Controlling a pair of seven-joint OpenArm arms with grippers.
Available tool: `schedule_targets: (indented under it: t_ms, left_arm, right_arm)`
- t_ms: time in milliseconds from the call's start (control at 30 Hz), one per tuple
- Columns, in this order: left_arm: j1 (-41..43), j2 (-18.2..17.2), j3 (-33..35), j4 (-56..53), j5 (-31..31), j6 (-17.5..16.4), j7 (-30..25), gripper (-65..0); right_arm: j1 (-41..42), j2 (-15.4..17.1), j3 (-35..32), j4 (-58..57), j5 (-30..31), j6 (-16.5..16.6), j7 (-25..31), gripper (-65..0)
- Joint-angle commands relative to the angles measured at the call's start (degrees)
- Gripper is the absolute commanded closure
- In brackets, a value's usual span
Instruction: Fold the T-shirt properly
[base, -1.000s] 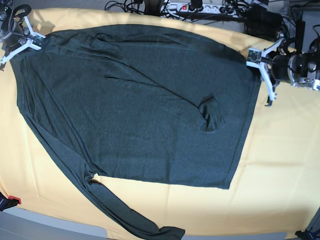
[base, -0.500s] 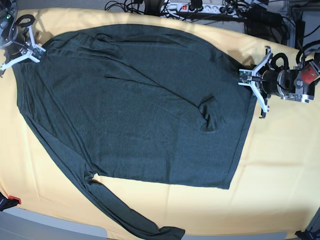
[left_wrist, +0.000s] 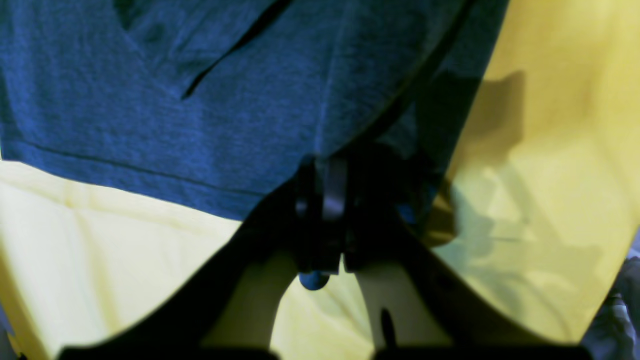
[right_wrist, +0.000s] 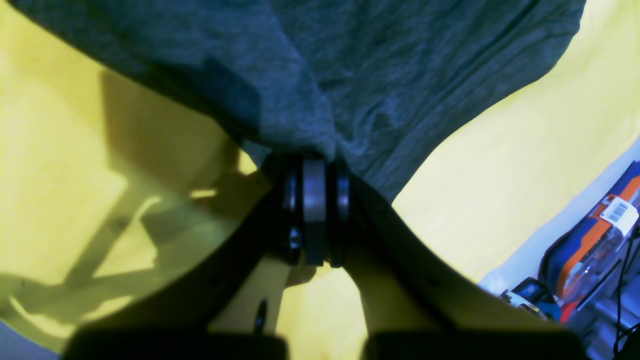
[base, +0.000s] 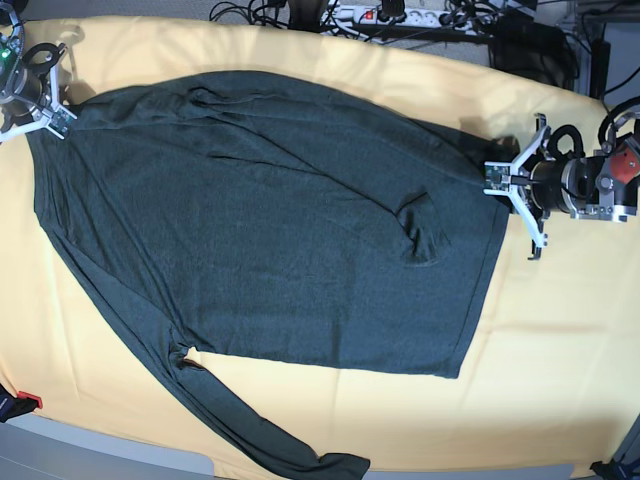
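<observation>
The dark teal-grey T-shirt (base: 270, 220) lies spread flat on the yellow table cover (base: 560, 330). One long sleeve (base: 250, 430) trails toward the front edge. The other sleeve is folded across the body, and its cuff (base: 420, 230) lies near the right side. My left gripper (base: 497, 178) is shut on the shirt's far right corner; in the left wrist view the fabric (left_wrist: 200, 110) runs into the closed left gripper (left_wrist: 325, 175). My right gripper (base: 62, 115) is shut on the far left corner, and the right wrist view shows the cloth (right_wrist: 375, 75) bunched at the closed right gripper (right_wrist: 315, 170).
A power strip and cables (base: 390, 14) lie behind the table's back edge. A small red item (base: 25, 402) sits at the front left corner. An orange and blue box (right_wrist: 595, 240) lies beyond the table edge in the right wrist view.
Both grippers have kept hold of their corners. The left gripper has turned and dropped toward the table. The right gripper has shifted a little. The shirt's far edge now sits closer to the front.
</observation>
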Motion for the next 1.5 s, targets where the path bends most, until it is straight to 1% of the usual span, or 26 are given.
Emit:
schedule_targets:
  t_ms: [0, 167, 233, 367, 500, 667, 867, 1000, 1100, 1267, 1400, 1467]
  left_arm:
    - [-1.4, -1.2, -0.9, -0.4, 0.0, 0.4, -0.4, 0.0]
    - [-1.7, -1.2, -0.9, -2.3, -0.8, -0.6, -0.2, 0.0]
    - [-1.7, -1.2, -0.9, -2.3, -2.6, -0.6, -0.2, 0.0]
    - [-1.7, -1.2, -0.9, -2.3, -2.6, -0.6, -0.2, 0.0]
    - [-1.7, -1.2, -0.9, -2.7, -2.5, -0.6, -0.2, 0.0]
    - [-1.7, -1.2, -0.9, -4.1, -2.6, -0.6, -0.1, 0.0]
    - [-1.7, -1.2, -0.9, -4.6, -2.6, -0.6, 1.1, 0.0]
    - [-2.4, -1.2, -0.9, -4.6, -3.4, -0.6, 1.1, 0.0]
    - [-2.9, -1.2, -1.2, -4.5, -5.1, -0.6, 1.1, 0.0]
    - [-5.7, -1.3, -1.2, -2.2, -8.2, -0.6, 1.5, 0.0]
    - [-8.7, -0.8, -1.2, -1.9, -8.2, -0.6, 1.3, 0.0]
    - [-9.3, -0.1, -1.2, -2.7, -9.2, -0.6, 1.2, 0.0]
  right_arm:
    - [0.3, 1.1, 0.7, 0.5, -0.4, -1.1, 0.0, 0.0]
    - [0.3, 1.1, 0.7, 0.5, -0.4, -1.5, -0.7, 0.0]
    - [0.3, 1.1, 0.7, 0.5, -0.4, -1.5, -0.9, 0.0]
    - [0.3, 1.1, 0.7, 0.5, -0.4, -1.5, -1.2, 0.0]
    - [0.3, 1.1, 0.7, 0.5, -0.4, -3.5, -1.5, 0.0]
    - [0.3, 1.1, 0.7, -0.2, -0.4, -3.7, -2.6, 0.0]
    - [0.3, 1.1, 0.7, -1.7, -0.4, -6.4, -3.5, 0.0]
    - [0.3, 1.1, 0.7, -1.7, -0.4, -6.4, -3.5, 0.0]
    - [0.8, 1.0, 0.7, -1.7, -0.4, -6.4, -3.4, 0.0]
    - [2.5, 1.0, 0.7, -1.7, -0.2, -3.9, -3.2, 0.0]
    - [3.3, 1.0, 0.7, -1.7, 0.5, -3.9, -3.1, 0.0]
    - [3.3, 1.0, 0.7, -1.7, 0.5, -2.1, -2.1, 0.0]
